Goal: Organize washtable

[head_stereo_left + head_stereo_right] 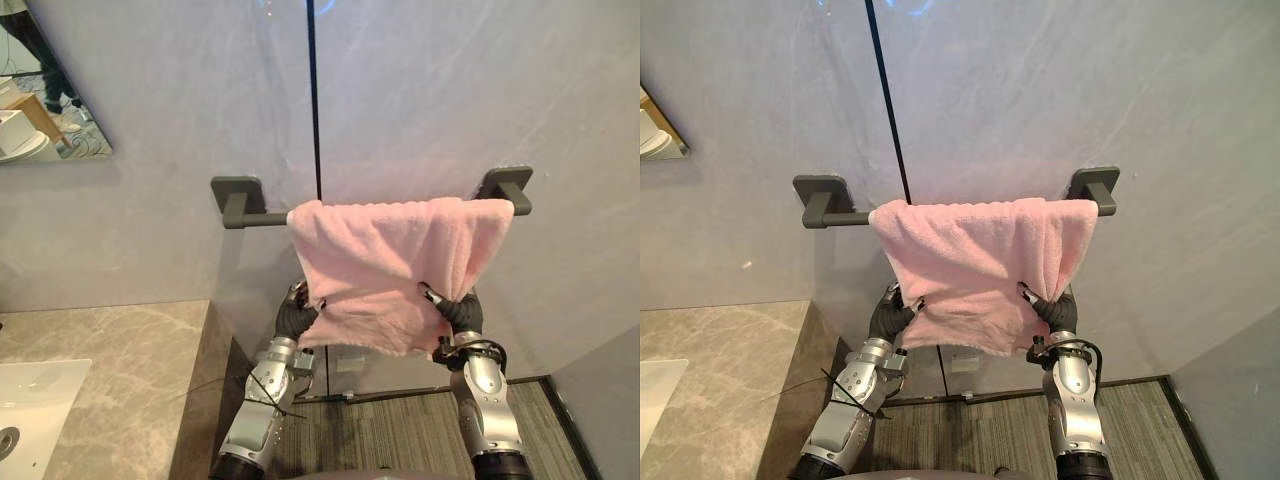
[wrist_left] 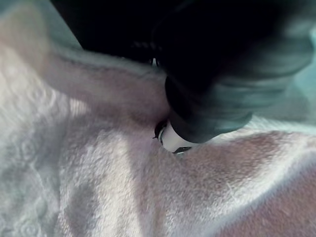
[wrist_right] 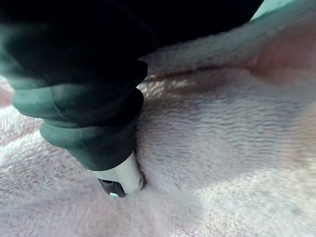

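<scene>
Hanging step in hand: your left hand [image 1: 293,318] and right hand [image 1: 462,312] pinch the fluffy pink towel [image 1: 390,260] at seven and five o'clock, under the dark grey metal wall bar [image 1: 262,218]. Next, level the hem and release.

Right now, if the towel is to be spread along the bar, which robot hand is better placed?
Probably left: the left robot hand grips the pink towel at its left edge, below the bare stretch of the bar. On the right robot hand side, the towel already reaches the bracket.
</scene>
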